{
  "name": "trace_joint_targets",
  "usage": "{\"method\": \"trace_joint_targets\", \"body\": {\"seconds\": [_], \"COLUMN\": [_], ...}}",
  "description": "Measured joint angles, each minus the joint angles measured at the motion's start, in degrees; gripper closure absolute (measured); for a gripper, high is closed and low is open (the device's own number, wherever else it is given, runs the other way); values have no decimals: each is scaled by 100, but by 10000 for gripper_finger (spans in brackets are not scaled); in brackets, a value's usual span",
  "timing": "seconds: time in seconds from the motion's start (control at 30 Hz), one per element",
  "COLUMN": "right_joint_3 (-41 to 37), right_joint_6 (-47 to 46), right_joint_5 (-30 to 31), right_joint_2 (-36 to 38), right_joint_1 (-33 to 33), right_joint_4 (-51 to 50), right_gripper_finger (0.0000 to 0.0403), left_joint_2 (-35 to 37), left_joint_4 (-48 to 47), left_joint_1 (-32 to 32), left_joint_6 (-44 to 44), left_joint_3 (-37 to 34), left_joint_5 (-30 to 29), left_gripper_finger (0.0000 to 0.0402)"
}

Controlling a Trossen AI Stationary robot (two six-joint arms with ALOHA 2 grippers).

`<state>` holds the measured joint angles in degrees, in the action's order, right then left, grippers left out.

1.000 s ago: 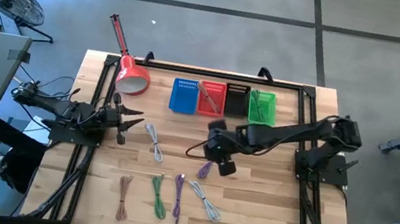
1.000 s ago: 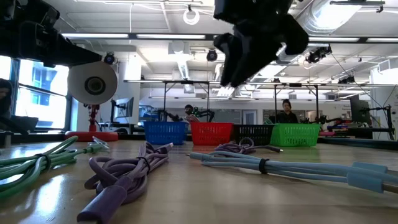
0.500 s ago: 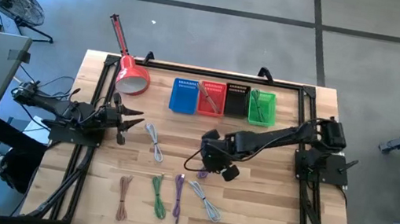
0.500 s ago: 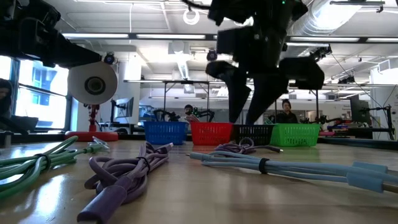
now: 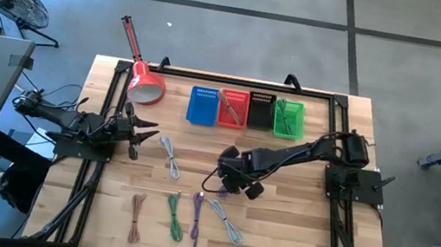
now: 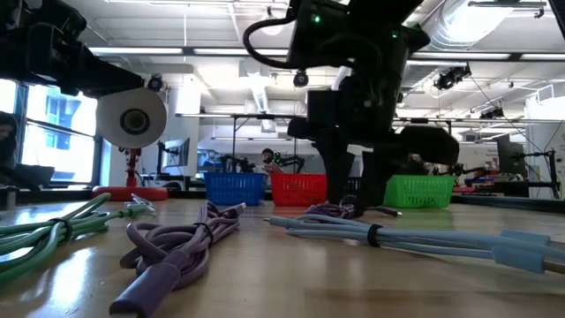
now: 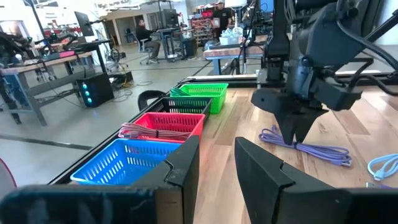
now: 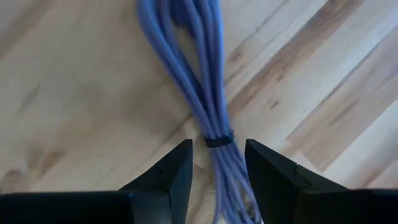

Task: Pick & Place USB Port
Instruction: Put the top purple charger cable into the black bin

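A purple cable bundle [image 8: 208, 93], bound by a black tie [image 8: 219, 140], lies flat on the wooden table [image 5: 292, 231] right of centre. My right gripper [image 8: 217, 146] points down over it, open. One finger [image 8: 177, 165] stands on each side of the bundle near the tie, with a gap to the cable on both sides. The left wrist view shows the same gripper [image 7: 295, 132] just above the purple cable [image 7: 311, 149]. My left gripper [image 5: 146, 135] waits open at the table's left, pointing level.
Blue [image 5: 203, 105], red [image 5: 232, 108], black [image 5: 260, 110] and green [image 5: 289, 118] baskets stand in a row at the far edge. Loose cables lie near the front: grey [image 5: 170, 156], brown [image 5: 136, 216], green [image 5: 175, 216], purple [image 5: 196, 216], light blue [image 5: 228, 224]. A red lamp [image 5: 144, 84] sits far left.
My right gripper has come down from well above the table to just over the purple cable bundle, rolling about its own axis as it sank, so that its fingers now straddle the bundle. The cable has not moved.
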<state>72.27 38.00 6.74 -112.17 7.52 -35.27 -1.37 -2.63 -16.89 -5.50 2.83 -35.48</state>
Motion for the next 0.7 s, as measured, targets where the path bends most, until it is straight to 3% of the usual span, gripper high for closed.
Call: {"method": "trace_joint_targets", "body": {"seconds": [0.3, 0.5, 0.6, 0.7], "right_joint_3": [22, 9, 18, 11], "right_joint_6": [-262, -590, -605, -629], "right_joint_5": [-34, -80, 155, 870], "right_joint_2": [-158, -160, -158, -179], "right_joint_1": [-52, -104, -109, -74], "right_joint_4": [43, 23, 136, 230], "right_gripper_finger": [275, 352, 389, 386], "left_joint_2": [0, 0, 0, 0], "left_joint_4": [0, -1, 0, 0], "left_joint_1": [-1, 0, -2, -1], "left_joint_6": [15, 14, 13, 25], "left_joint_3": [0, 0, 0, 0], "left_joint_5": [2, 2, 7, 13], "left_gripper_finger": [302, 302, 302, 302]}}
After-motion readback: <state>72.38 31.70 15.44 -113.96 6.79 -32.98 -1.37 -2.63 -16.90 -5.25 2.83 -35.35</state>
